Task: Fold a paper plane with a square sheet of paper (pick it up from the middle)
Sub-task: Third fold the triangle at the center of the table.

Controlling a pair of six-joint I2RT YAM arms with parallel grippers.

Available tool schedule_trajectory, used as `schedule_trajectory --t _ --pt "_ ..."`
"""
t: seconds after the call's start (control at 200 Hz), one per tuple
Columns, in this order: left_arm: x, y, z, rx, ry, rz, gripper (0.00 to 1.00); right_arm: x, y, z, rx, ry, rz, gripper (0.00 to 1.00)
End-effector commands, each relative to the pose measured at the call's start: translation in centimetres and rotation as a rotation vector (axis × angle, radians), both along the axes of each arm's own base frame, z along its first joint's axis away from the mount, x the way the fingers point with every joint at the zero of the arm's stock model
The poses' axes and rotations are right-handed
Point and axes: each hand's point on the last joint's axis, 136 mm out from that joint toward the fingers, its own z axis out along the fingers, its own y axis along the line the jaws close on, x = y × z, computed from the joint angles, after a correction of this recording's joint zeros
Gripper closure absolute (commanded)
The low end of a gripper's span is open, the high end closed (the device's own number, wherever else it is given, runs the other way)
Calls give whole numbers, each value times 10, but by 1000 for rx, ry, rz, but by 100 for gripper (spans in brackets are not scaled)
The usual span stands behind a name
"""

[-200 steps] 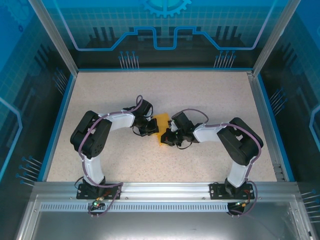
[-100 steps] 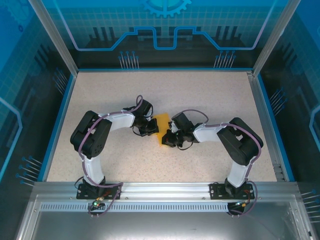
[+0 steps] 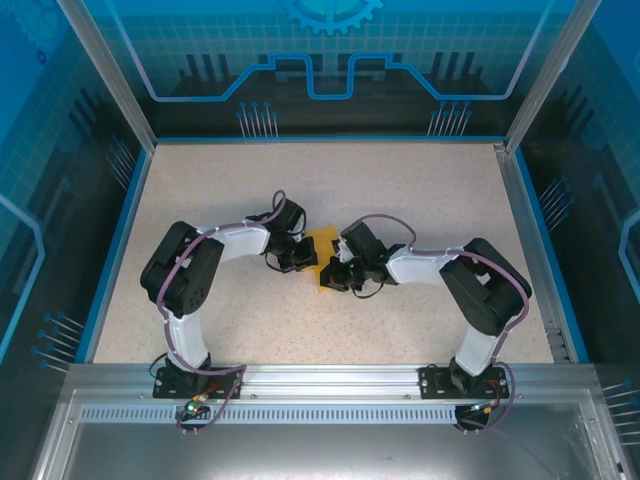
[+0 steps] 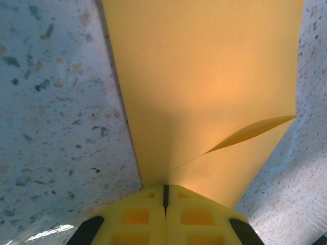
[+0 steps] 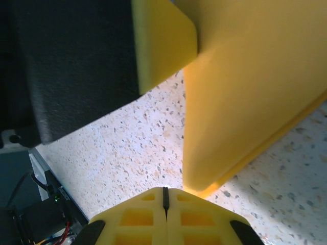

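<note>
My two arms bend inward and meet at the middle of the speckled tabletop (image 3: 400, 190). The sheet of paper (image 3: 323, 241) lies there, orange-yellow and folded into a narrower shape. From above, my left pincer (image 3: 298, 262) sits at the paper's left edge. My right pincer (image 3: 336, 276) is at its right side, nearer the front. The paper lies between the two, each touching it or all but touching it.

Through my left wrist camera, my left fingers are pressed together with only a thin dark seam between them. The paper begins right at their tips and stretches away from me along the tabletop, looking broader farther off. On its right side a loose flap (image 4: 250, 133) lifts slightly off the layer beneath, and a crease line runs from it back toward my tips. I cannot tell whether the paper's near end is nipped in the seam or only butts against it.

Through my right wrist camera, my right fingers are likewise together, closed on themselves. The paper's rounded near corner sits just ahead of the tips and a little to their right. From there the paper fills the upper right, with a second layer showing along its lower edge. To its left, one yellow finger (image 5: 163, 46) of my left pincer overlaps the paper's edge, with the black body behind it.
</note>
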Motion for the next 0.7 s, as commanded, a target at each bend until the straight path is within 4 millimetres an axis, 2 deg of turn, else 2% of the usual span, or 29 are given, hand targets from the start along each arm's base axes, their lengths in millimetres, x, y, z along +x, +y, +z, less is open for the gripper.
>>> schedule_trajectory --t 0.0,0.335,0.36,0.44,0.505,0.645,0.695 --pt "-28 27 -38 147 97 1 100 0 9 -8 -16 5 26 97" --pt "-29 27 -39 149 98 -1 100 -11 -2 -32 -83 66 28 98" --pt "-29 27 -39 149 99 -1 100 -19 -10 -41 -105 90 29 98" --pt "-29 26 -39 148 98 1 100 -24 -12 -45 -114 104 36 98" --pt "-29 27 -39 150 99 0 100 -24 -12 -44 -110 103 38 98" --pt "-29 27 -39 150 99 0 100 -16 -4 -24 -71 43 48 98" --pt "-29 27 -39 150 100 1 100 -16 -5 -26 -93 39 54 98"
